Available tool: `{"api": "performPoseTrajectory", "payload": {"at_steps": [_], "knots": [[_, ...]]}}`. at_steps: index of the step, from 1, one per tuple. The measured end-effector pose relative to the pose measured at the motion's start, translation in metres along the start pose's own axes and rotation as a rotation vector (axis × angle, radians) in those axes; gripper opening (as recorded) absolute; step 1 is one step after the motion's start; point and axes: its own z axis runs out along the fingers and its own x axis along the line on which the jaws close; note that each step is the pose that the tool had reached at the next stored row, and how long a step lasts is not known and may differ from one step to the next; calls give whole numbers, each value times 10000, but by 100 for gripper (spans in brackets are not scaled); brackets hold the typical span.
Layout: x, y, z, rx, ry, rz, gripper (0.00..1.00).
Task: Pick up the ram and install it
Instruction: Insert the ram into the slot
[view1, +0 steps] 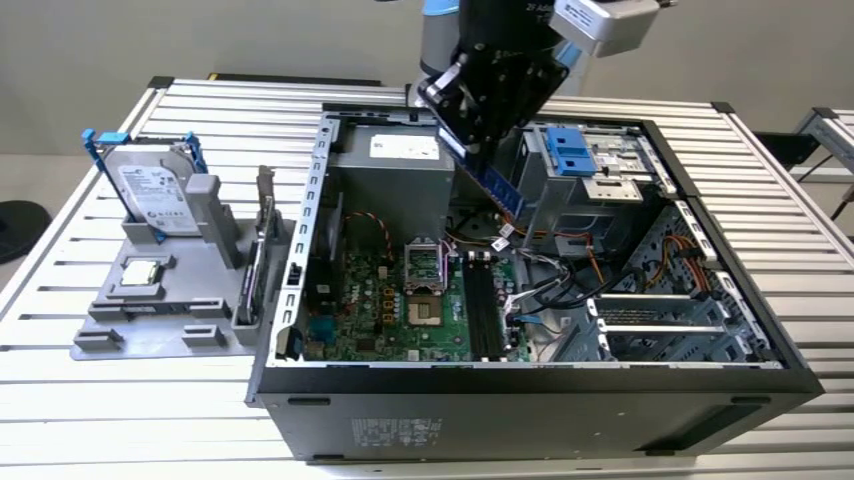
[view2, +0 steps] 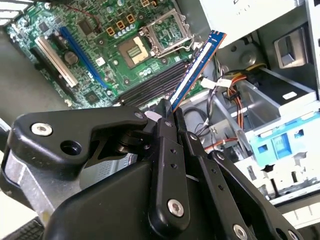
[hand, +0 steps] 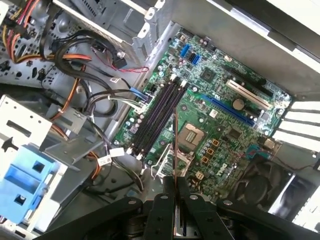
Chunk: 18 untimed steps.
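We pinch the ram (view2: 197, 62) near its middle between our fingers (view2: 167, 145). Its long axis slants down toward the memory slots (view2: 150, 87), which lie below its lower tip without touching it.

Plain pale wall (view1: 240, 35), silver slatted table (view1: 120, 420), second slatted table (view1: 830, 135) at the exterior view's right
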Motion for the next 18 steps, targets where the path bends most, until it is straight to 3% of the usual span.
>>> {"api": "performPoseTrajectory", "payload": {"at_steps": [18], "knots": [[0, 0, 0, 30, 51, 2470, 0]]}}
